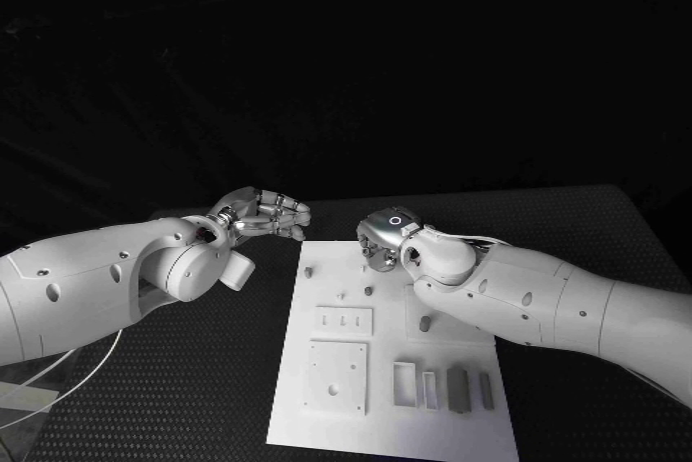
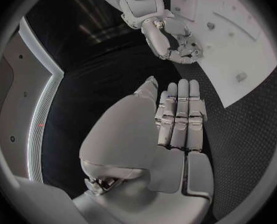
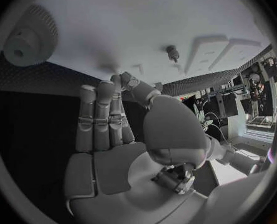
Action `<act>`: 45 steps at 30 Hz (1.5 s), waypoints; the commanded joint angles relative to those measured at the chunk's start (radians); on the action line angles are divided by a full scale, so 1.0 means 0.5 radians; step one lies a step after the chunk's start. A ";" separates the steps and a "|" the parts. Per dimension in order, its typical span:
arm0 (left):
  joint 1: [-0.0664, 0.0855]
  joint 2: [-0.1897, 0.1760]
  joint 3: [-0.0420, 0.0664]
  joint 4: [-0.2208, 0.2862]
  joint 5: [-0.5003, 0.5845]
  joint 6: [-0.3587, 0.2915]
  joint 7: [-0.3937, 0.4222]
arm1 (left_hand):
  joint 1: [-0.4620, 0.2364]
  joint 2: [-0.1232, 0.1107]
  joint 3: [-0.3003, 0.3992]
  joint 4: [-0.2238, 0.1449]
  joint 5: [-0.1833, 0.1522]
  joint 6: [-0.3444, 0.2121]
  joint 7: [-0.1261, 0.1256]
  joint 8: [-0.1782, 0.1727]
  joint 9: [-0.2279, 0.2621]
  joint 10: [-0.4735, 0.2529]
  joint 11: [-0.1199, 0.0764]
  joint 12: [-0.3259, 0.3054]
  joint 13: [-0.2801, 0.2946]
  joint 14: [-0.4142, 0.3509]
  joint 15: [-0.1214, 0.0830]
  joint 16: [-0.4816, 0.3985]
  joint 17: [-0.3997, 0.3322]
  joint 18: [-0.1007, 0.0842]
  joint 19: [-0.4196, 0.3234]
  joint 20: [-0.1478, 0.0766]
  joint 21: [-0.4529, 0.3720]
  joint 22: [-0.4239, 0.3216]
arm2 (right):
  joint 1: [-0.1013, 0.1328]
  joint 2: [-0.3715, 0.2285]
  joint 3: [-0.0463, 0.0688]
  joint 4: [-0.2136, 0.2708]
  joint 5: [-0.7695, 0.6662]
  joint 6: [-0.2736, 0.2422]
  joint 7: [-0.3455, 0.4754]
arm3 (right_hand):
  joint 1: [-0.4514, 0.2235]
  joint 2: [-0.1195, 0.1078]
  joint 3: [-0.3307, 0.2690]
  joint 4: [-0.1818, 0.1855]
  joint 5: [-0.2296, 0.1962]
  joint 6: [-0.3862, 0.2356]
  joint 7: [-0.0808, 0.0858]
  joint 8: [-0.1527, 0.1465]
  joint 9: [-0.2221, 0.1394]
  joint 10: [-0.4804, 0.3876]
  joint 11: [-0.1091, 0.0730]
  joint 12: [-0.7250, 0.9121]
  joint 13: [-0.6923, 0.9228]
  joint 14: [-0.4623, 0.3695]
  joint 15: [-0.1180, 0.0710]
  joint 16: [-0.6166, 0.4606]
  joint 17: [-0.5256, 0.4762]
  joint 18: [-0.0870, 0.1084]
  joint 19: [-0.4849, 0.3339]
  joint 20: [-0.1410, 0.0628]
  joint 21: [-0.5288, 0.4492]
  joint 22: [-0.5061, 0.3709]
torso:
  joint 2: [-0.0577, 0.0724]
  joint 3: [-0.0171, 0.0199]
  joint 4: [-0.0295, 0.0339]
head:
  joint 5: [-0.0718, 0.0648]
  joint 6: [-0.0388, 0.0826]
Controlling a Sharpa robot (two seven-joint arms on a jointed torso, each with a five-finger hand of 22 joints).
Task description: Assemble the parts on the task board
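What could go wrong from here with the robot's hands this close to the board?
The right hand is down at the task board's far edge with fingers curled, holding a small part; moving blindly, it might nudge the board or the small peg. The left hand sits off the board, above the black table, and the two hands could collide if both reach in.

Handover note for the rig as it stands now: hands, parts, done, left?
Left hand: off the board's far-left corner, over the black table, fingers curled, holding nothing visible.
Right hand: down at the far end of the task board, a small part in its fingertips.
Parts: grey pieces lie in a row at the board's near right.
Done: nothing evident. Left: the whole assembly.
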 commanded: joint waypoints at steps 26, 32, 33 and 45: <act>0.002 0.003 0.002 -0.001 0.001 0.030 0.009 | -0.011 -0.006 0.015 0.002 -0.011 0.011 0.001 -0.011 -0.003 0.013 0.004 -0.013 0.004 0.012 0.010 -0.013 0.008 0.001 0.001 -0.010 -0.012 -0.002 | -0.008 0.022 -0.006 -0.060 0.099 0.021 0.026 | -0.008 -0.069 0.018 -0.002 0.007 -0.092 0.025 -0.062 0.041 -0.086 0.032 -0.058 0.008 -0.007 0.021 0.011 0.000 0.061 -0.012 -0.005 0.019 0.039 | 0.001 0.0015 0.001 | -0.004 -0.008; 0.002 0.002 0.002 -0.002 0.001 0.030 0.007 | -0.013 -0.008 0.015 0.002 -0.012 0.010 0.002 -0.012 -0.003 0.012 0.005 -0.015 0.004 0.012 0.010 -0.015 0.009 0.001 0.000 -0.010 -0.013 -0.002 | -0.008 0.013 -0.007 -0.063 0.141 -0.022 0.015 | -0.048 -0.131 0.016 0.006 0.007 -0.225 0.072 -0.143 0.000 -0.138 0.063 -0.092 0.008 -0.012 0.047 0.012 -0.003 0.061 -0.012 0.001 0.016 0.033 | 0.001 0.0008 -0.002 | -0.003 -0.010; 0.002 0.003 0.002 -0.004 0.001 0.030 0.007 | -0.013 -0.008 0.015 0.002 -0.012 0.009 0.002 -0.013 -0.003 0.012 0.005 -0.017 0.004 0.012 0.010 -0.016 0.010 0.000 0.000 -0.010 -0.014 -0.002 | -0.008 0.011 -0.007 -0.062 0.146 -0.029 0.016 | -0.060 -0.150 0.015 0.010 0.007 -0.244 0.077 -0.154 -0.007 -0.144 0.067 -0.095 0.009 -0.012 0.052 0.012 -0.004 0.061 -0.010 0.002 0.016 0.032 | 0.001 0.0014 -0.002 | -0.003 -0.010; 0.002 0.000 0.002 -0.011 0.001 0.027 0.007 | -0.013 -0.009 0.015 0.001 -0.012 0.007 0.003 -0.015 -0.004 0.011 0.006 -0.020 0.005 0.011 0.010 -0.018 0.012 0.000 0.000 -0.010 -0.015 -0.002 | -0.007 -0.032 -0.007 -0.021 0.167 -0.088 0.014 | -0.085 -0.192 0.027 0.026 0.007 -0.300 0.084 -0.183 -0.027 -0.172 0.075 -0.098 0.011 -0.007 0.058 0.018 -0.005 0.061 0.002 0.001 0.017 0.029 | 0.000 0.0025 -0.001 | -0.006 -0.011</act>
